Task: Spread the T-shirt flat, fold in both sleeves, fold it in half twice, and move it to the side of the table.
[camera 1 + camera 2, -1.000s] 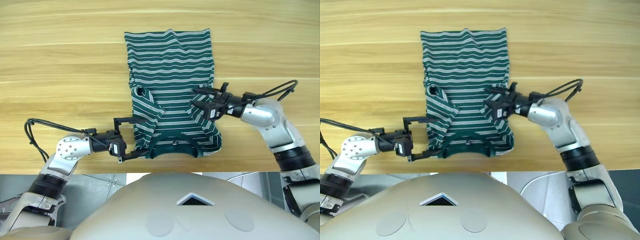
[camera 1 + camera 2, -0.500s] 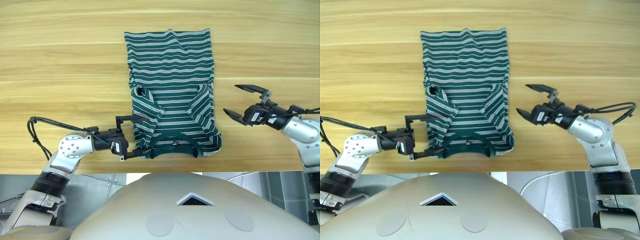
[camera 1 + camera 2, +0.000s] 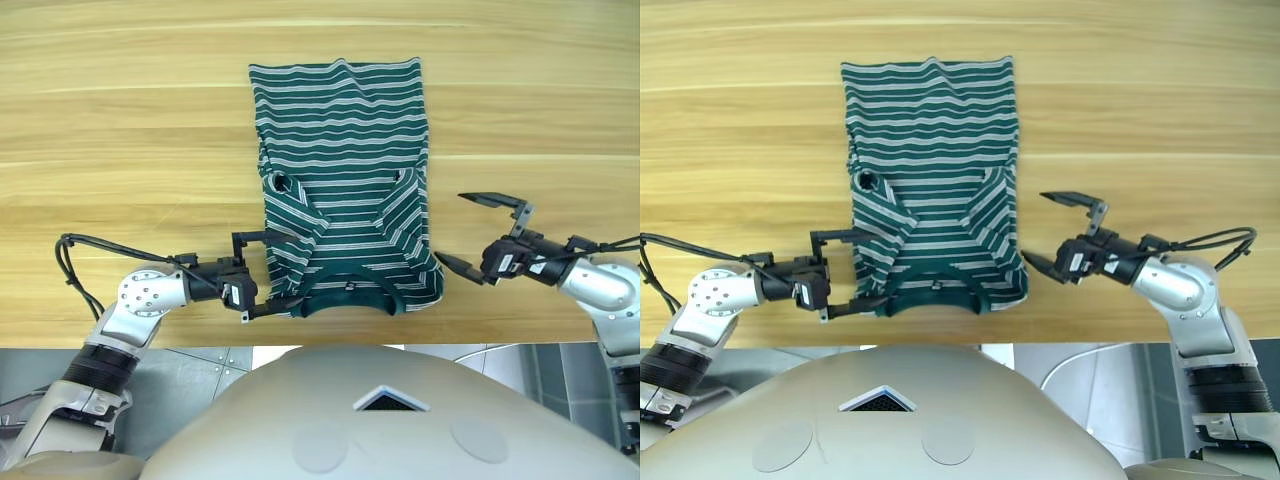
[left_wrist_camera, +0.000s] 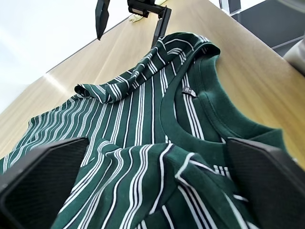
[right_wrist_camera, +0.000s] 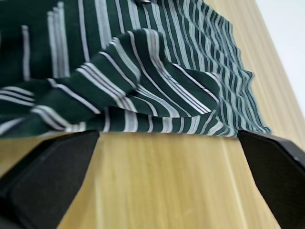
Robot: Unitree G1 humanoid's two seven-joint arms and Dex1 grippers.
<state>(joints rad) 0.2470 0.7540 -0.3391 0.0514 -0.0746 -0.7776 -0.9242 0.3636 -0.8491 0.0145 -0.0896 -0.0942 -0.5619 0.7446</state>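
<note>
A dark green T-shirt (image 3: 340,150) with white stripes lies on the wooden table (image 3: 120,120), collar (image 3: 348,292) nearest me. Both sleeves are folded in over the chest. My left gripper (image 3: 280,268) stands open at the shirt's near left shoulder, one finger on either side of that corner. In the left wrist view the collar (image 4: 190,119) and a folded sleeve (image 4: 109,90) lie between its pads. My right gripper (image 3: 449,227) hangs open just off the shirt's near right corner, holding nothing. In the right wrist view the shirt's striped edge (image 5: 143,81) lies just ahead.
The table's front edge (image 3: 150,346) runs close below the collar. Bare wood stretches wide to the left (image 3: 100,180) and right (image 3: 540,120) of the shirt, and beyond its hem.
My right gripper let go of the right sleeve, opened and drew back to the right, then came nearer to the shirt's near right corner. The left gripper barely shifted.
</note>
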